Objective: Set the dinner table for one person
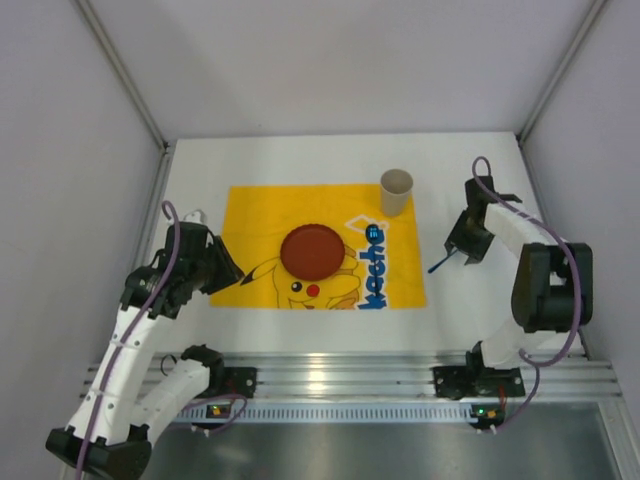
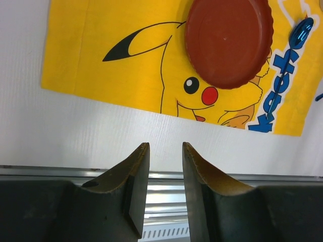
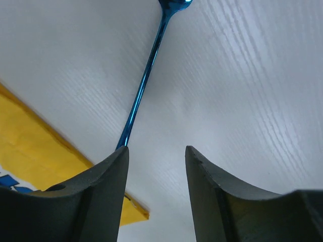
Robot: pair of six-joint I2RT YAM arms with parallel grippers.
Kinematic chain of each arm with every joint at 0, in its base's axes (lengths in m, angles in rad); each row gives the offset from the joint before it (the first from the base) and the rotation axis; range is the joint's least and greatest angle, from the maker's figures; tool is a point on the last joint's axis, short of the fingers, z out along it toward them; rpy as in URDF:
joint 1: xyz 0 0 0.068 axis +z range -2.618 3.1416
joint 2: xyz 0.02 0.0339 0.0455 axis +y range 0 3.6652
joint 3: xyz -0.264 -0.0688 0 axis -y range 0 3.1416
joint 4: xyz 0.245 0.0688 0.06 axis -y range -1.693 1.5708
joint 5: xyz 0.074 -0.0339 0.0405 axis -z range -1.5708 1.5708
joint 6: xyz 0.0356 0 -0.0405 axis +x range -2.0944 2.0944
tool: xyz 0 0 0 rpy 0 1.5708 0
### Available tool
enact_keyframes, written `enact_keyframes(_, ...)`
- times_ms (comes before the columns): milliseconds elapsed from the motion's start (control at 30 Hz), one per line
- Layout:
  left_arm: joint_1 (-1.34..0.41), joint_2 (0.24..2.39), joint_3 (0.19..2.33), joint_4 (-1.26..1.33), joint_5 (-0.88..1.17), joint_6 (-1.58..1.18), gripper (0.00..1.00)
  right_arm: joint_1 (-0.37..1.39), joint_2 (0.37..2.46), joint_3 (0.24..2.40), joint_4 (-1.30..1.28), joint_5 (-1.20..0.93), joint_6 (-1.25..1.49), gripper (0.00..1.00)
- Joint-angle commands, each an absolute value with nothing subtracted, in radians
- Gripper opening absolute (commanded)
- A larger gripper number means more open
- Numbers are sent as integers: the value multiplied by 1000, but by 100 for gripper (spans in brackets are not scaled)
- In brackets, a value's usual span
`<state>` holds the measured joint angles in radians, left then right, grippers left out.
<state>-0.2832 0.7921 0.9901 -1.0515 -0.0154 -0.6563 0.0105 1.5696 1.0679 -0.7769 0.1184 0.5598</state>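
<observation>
White rectangular counter (image 1: 300,160) seen from above, w/ two robot arms bolted at its near edge. Approx. centred on it lies a yellow Pikachu-print cloth mat (image 1: 250,210). Near the mat's middle sits a round red-brown plate (image 1: 310,252) w/ fluted rim, empty. A beige cup (image 1: 396,192) stands upright at the mat's far R corner. A small metallic-blue spoon (image 2: 302,31) lies on the mat just R of the plate. A second blue utensil (image 3: 146,75), thin-handled, lies on bare counter just off the mat's R edge; its head is cut off by the frame edge, so fork or spoon can't be told. R claw (image 3: 156,149) hovers low over it, fingers spread; the handle runs out from beside one finger and isn't pinched btwn them. L claw (image 2: 165,145) hangs over the counter's near-L side, fingers a little apart, holding nothing. Progress, as a judgement: mat, plate, cup & one spoon look placed. The second utensil seems the last item; whether it counts as set where it lies or needs shifting closer to the plate can't be told.
</observation>
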Motion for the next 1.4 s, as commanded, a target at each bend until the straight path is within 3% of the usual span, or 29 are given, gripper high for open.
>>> enact_keyframes(0,-285,805,1017,-1014,-8,-658,38,8,1675,1146,-710,92,554,49)
enact_keyframes(500,-285,755,1052,-1131,-112,-698,38,-114,1936,1279,-650,107,512,42)
enact_keyframes(933,-285,819,1066,-1089,-140,-733,38,-130,1989,1381,-689,112,488,40)
enact_keyframes(1033,-285,834,1066,-1074,-143,-736,38,-133,2028,1387,-703,130,486,27)
enact_keyframes(1133,-285,867,1068,-1051,-133,-733,38,-133,2048,1384,-707,132,489,0)
enact_keyframes(1367,-285,977,1106,-971,-78,-684,38,-121,2014,1382,-722,98,457,0)
